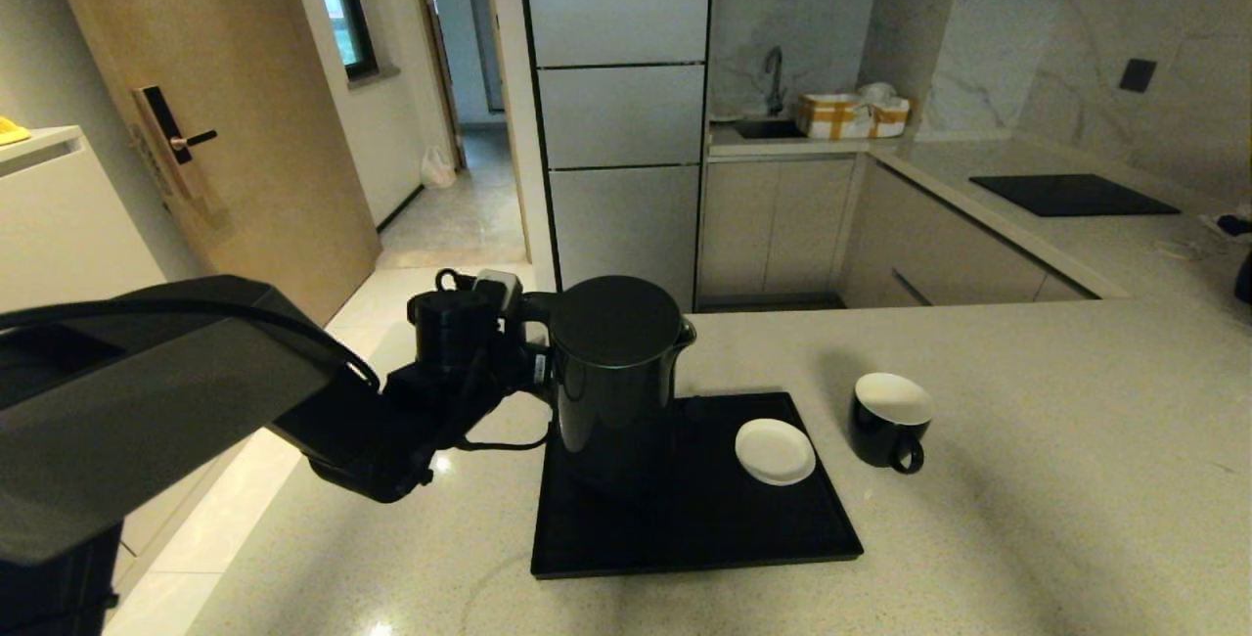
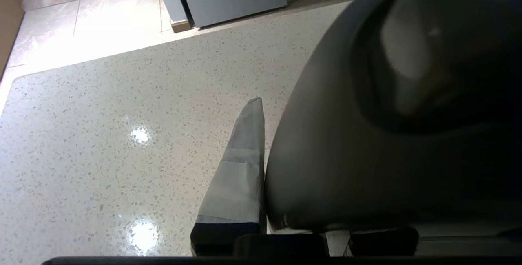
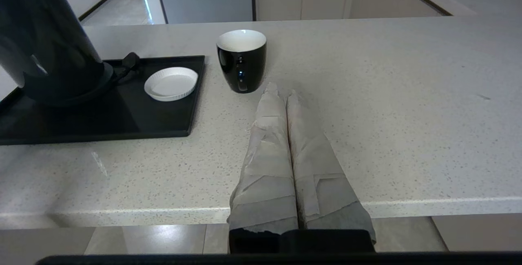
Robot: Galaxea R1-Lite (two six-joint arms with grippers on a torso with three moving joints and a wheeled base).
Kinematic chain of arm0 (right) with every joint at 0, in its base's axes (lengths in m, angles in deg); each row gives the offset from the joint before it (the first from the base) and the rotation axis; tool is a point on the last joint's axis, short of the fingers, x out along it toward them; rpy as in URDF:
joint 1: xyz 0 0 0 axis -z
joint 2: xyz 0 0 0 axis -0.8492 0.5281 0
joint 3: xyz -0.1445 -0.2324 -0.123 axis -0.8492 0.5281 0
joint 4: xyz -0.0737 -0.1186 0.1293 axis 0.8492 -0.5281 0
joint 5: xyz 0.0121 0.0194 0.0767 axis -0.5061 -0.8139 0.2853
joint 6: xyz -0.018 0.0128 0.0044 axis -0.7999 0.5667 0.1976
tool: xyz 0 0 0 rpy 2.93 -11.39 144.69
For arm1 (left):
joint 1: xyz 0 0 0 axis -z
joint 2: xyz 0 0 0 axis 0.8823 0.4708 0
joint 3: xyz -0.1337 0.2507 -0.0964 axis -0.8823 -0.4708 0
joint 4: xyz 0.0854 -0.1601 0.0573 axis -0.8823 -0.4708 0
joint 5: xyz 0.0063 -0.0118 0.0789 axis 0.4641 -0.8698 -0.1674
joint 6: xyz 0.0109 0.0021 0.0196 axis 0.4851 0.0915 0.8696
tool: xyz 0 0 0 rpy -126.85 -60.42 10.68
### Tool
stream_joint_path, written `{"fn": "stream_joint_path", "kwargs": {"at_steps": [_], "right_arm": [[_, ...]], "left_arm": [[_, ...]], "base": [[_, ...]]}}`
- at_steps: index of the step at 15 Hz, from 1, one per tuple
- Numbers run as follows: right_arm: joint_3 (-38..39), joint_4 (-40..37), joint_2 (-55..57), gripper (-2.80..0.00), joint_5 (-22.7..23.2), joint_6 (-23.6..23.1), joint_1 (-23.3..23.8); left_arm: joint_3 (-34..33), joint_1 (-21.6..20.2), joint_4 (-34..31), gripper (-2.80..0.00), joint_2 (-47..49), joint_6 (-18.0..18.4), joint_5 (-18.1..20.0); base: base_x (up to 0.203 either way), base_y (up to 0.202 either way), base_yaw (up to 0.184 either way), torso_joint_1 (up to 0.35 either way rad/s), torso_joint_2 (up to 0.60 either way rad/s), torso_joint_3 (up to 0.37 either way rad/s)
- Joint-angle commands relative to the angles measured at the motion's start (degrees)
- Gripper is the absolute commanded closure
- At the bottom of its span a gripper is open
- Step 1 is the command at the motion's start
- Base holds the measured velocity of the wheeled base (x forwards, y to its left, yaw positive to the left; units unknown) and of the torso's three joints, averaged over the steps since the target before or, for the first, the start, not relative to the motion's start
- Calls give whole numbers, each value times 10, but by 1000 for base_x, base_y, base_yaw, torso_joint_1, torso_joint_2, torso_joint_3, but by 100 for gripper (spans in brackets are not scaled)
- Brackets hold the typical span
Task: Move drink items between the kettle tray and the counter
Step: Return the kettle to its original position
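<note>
A home kitchen — a speckled stone tabletop [image 1: 1027, 479], a sink with a tap [image 1: 773, 78] against marble walls, a black cooktop [image 1: 1071, 194], pale cabinets [image 1: 778, 225] — with a wooden entry door [image 1: 225, 108] and hallway beside it.

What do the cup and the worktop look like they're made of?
The cup looks like glazed ceramic: glossy black outside with small light reflections, plain white inside. The counter looks like polished speckled stone or a composite: pale beige, fine flecks, with ceiling lights mirrored in it.
</note>
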Motion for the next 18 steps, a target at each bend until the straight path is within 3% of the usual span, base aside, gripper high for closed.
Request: {"fn": "stream_joint_path", "kwargs": {"at_steps": [1,13,18], "right_arm": [[0,0,0,0,0,0,1],[0,0,0,0,0,0,0],[0,0,0,0,0,0,0]], "left_arm": [[6,-4,2,0,-5,-1,2],[66,-4,-62,0,68,-3,7],[52,-4,-68,0,53,-5,7]], "base": [[0,0,0,0,0,0],[0,0,0,0,0,0],[0,0,0,0,0,0]]}}
